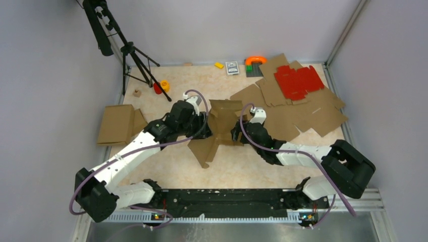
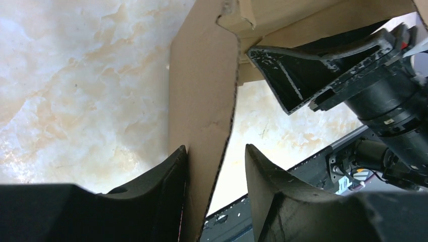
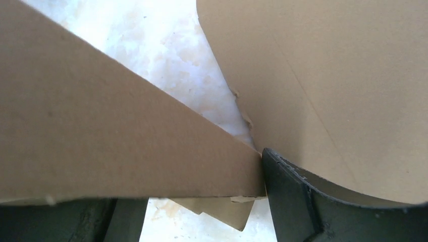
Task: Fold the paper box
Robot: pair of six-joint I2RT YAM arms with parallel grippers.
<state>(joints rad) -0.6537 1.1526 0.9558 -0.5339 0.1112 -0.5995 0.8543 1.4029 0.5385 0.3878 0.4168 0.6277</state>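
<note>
Your left hand (image 2: 216, 146) straddles an upright panel of the paper box (image 2: 202, 91), jaws apart; right hand (image 1: 236, 132) open too, around creased brown corrugated flaps.

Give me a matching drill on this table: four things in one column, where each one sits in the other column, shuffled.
Things
1. paper box
2. red sheet
3. black tripod
4. yellow block

Places
A. at the far left corner
B. on top of the cardboard pile, far right
C. standing up, partly folded, in the middle of the table
D. at the far edge, near its middle

Pairs: 1-C, 2-B, 3-A, 4-D
</note>
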